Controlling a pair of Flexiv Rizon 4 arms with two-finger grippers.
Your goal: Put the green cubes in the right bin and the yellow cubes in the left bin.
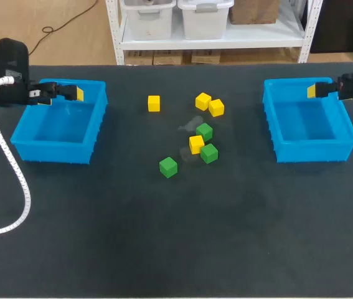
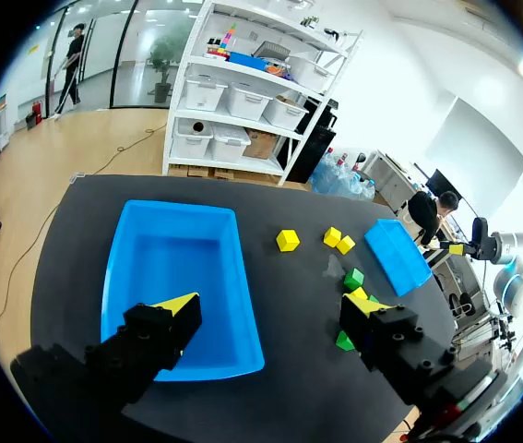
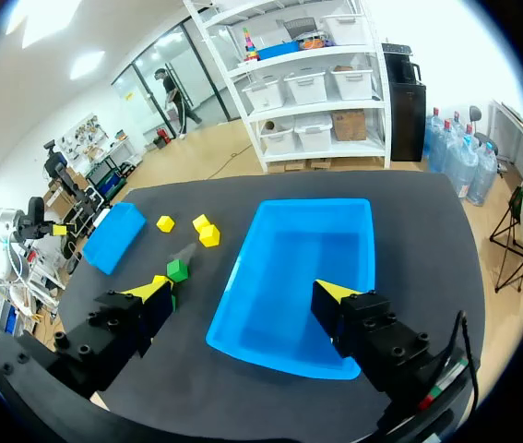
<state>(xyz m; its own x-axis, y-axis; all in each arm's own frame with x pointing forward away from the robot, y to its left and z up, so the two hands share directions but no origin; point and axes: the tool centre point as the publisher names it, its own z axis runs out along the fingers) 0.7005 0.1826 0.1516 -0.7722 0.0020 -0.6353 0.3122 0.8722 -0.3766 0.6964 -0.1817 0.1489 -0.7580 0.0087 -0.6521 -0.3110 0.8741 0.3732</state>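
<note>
Several yellow cubes [image 1: 154,103] and three green cubes [image 1: 169,167] lie scattered at the table's middle, between two blue bins. My left gripper [image 1: 76,93] hangs open over the back rim of the left bin [image 1: 23,134], nothing in it. In its wrist view the left gripper [image 2: 270,309] frames that empty bin [image 2: 118,268], with the cubes [image 2: 287,240] beyond. My right gripper [image 1: 314,91] hovers open above the right bin [image 1: 347,134]. The right wrist view shows the right gripper [image 3: 243,291] over the empty bin [image 3: 270,217], and a green cube [image 3: 178,270] off to its side.
A white ribbed cable [image 1: 14,180] from my left arm loops across the table's left side. One yellow cube [image 1: 196,144] touches two green ones [image 1: 209,153] in the cluster.
</note>
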